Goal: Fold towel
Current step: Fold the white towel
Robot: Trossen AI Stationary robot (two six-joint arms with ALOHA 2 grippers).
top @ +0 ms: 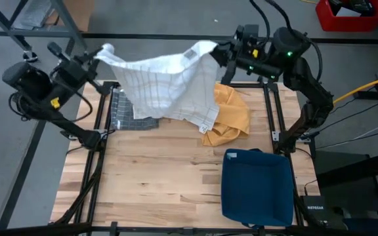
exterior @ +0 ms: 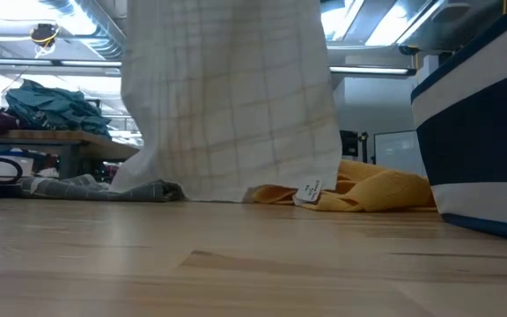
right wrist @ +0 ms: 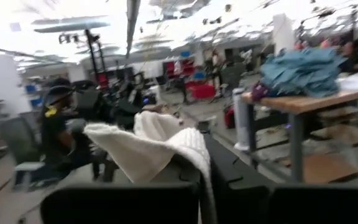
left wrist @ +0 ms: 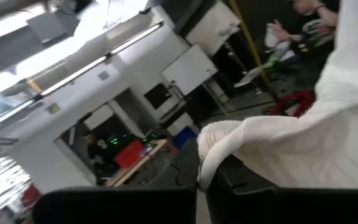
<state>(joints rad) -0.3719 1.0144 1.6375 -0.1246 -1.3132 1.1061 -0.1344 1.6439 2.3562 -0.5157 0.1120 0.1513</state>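
Note:
A white towel (top: pixel 166 82) with thin checked lines hangs spread between my two grippers above the table's far half. My left gripper (top: pixel 98 58) is shut on its left top corner and my right gripper (top: pixel 220 54) on its right top corner. In the low view the towel (exterior: pixel 227 97) hangs like a curtain. Its lower edge (exterior: pixel 236 195) reaches the table top, and its tagged lower corner (top: pixel 204 128) lies on a yellow cloth (top: pixel 231 118). My left gripper pinches the towel's left top corner (left wrist: pixel 224 138) between its two fingers, the cloth bunched in several layers. The fingers point about level, toward the table's right. The towel runs off from the fingers, sagging toward the other arm. My right gripper pinches the towel's right top corner (right wrist: pixel 166 144) between its two fingers, the cloth bunched into a thick fold. The fingers point about level, toward the table's left. The rest of the towel hangs below.
A grey checked cloth (top: pixel 126 113) lies at the far left under the towel. The crumpled yellow cloth (exterior: pixel 372 189) lies at the far right. An open blue bin (top: pixel 258 187) sits at the near right. Bare wood (top: pixel 156 177) fills the near left and middle.

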